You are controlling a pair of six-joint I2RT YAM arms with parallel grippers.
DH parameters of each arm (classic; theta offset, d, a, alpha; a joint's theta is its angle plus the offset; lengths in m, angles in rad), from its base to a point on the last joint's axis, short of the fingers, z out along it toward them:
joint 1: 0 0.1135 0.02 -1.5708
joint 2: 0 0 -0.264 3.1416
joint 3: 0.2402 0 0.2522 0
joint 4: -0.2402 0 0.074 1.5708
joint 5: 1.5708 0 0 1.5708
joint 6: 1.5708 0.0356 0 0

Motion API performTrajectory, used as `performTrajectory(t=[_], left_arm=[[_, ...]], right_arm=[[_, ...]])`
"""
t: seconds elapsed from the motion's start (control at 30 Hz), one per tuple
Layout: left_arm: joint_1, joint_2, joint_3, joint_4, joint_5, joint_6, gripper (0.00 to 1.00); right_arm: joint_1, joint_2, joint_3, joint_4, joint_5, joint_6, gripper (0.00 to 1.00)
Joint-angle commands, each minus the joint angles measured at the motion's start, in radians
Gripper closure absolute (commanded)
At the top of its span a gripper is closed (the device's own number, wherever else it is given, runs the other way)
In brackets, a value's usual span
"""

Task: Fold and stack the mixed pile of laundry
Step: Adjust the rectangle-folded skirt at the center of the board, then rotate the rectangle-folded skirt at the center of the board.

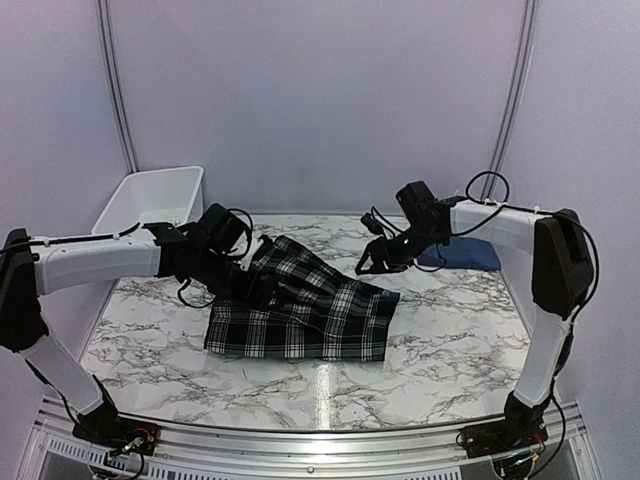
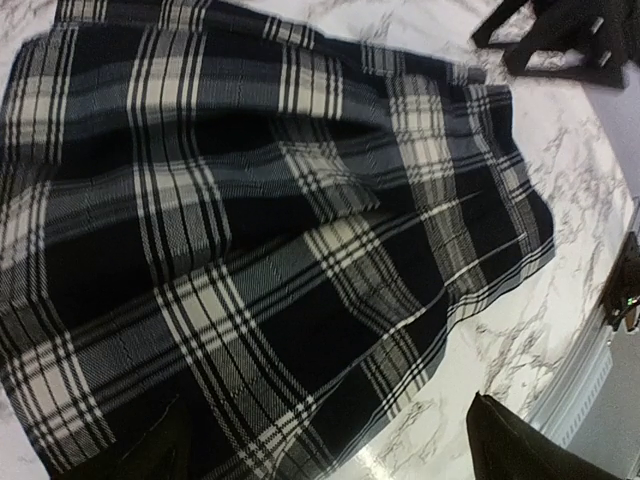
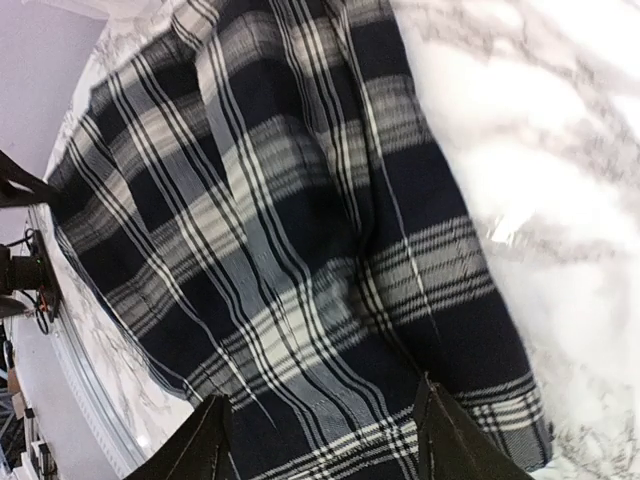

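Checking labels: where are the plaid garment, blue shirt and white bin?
plaid garment [image 1: 300, 322]: top view, middle of the cloth.
blue shirt [image 1: 470, 255]: top view, its visible middle.
white bin [image 1: 160, 195]: top view, bare inner wall.

My left arm [image 1: 100, 262] and right arm [image 1: 500, 226] share one look: white tubular links between bulky black joint housings. Thin black cables [image 1: 486, 174] loop loosely off the wrists, and small white ties cinch them to the links. Each base [image 1: 108, 425] is black, with a bit of red wiring showing. My left tool [image 1: 262, 290] and right tool [image 1: 368, 264] are matte black, with flat tapering fingers [image 3: 452, 445].
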State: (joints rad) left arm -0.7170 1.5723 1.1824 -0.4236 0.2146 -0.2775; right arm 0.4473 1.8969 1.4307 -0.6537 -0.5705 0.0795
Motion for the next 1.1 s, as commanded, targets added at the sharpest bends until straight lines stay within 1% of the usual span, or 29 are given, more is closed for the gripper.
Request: performTrajectory(t=[0.0,0.1,0.17,0.27,0.4,0.53,0.63,0.73,0.8,0.87,0.93,1.0,1.07], left_arm=[[-0.056,0.016,-0.047,-0.003,-0.1,-0.084,0.01],[-0.062,0.072,-0.046,0.004,-0.076,-0.149,0.01],[-0.063,0.1,-0.057,0.021,-0.046,-0.166,0.01],[-0.056,0.131,-0.074,0.035,-0.112,-0.163,0.01],[0.004,0.218,-0.027,0.001,-0.157,-0.12,0.01],[0.081,0.311,0.057,-0.018,-0.188,-0.033,0.01],[0.13,0.421,0.18,-0.05,-0.21,0.038,0.01],[0.159,0.555,0.355,-0.091,-0.243,0.102,0.01],[0.165,0.651,0.518,-0.144,-0.287,0.141,0.01],[0.167,0.71,0.677,-0.205,-0.331,0.171,0.01],[0.168,0.696,0.763,-0.225,-0.359,0.165,0.01],[0.167,0.621,0.755,-0.216,-0.372,0.133,0.01],[0.167,0.526,0.705,-0.205,-0.344,0.082,0.01]], right_arm=[[-0.018,0.057,0.137,0.007,-0.024,-0.004,0.43],[-0.018,0.144,0.165,0.015,-0.028,-0.016,0.46],[-0.018,0.194,0.166,0.031,-0.031,-0.02,0.5],[-0.013,0.245,0.146,0.035,-0.035,-0.037,0.55],[0.004,0.241,0.035,0.04,-0.043,-0.063,0.6],[0.062,0.168,-0.111,0.061,-0.064,-0.058,0.62],[0.137,0.088,-0.222,0.102,-0.082,0.008,0.61],[0.223,-0.005,-0.304,0.177,-0.137,0.118,0.56],[0.271,-0.059,-0.328,0.257,-0.207,0.201,0.53],[0.287,-0.109,-0.332,0.317,-0.204,0.274,0.51],[0.269,-0.148,-0.322,0.322,-0.165,0.299,0.5],[0.247,-0.198,-0.345,0.372,-0.127,0.354,0.49],[0.225,-0.259,-0.424,0.486,-0.121,0.432,0.49]])
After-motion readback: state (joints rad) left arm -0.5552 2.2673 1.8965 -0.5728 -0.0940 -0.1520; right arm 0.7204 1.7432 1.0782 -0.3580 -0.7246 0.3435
